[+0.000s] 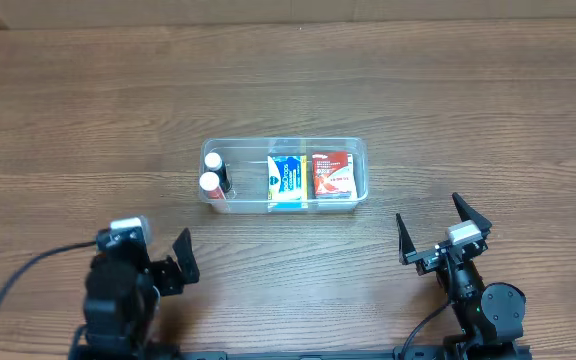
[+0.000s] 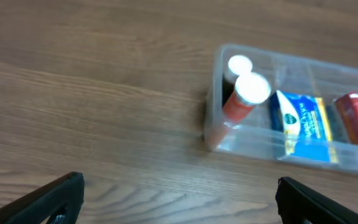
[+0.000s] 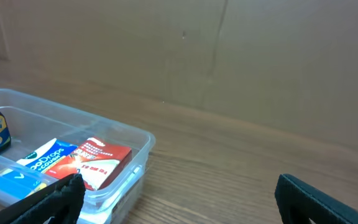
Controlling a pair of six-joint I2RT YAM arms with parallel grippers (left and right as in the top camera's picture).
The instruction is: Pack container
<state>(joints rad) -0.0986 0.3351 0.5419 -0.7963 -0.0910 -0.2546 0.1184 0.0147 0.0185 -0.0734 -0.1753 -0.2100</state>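
Note:
The clear plastic container [image 1: 358,150] sits mid-table. Inside it stand two small bottles with white caps [image 1: 211,183] at the left end, a blue and white packet [image 1: 286,180] in the middle and a red box [image 1: 333,174] at the right. My left gripper [image 1: 168,262] is open and empty near the front left, well short of the container. My right gripper [image 1: 443,232] is open and empty at the front right. The left wrist view shows the container [image 2: 219,93], bottles [image 2: 244,93] and packet [image 2: 303,124]. The right wrist view shows the container [image 3: 138,149] and red box [image 3: 95,163].
The wooden table [image 1: 88,120] runs all around the container. A brown wall [image 3: 229,56] stands behind the table's far edge in the right wrist view.

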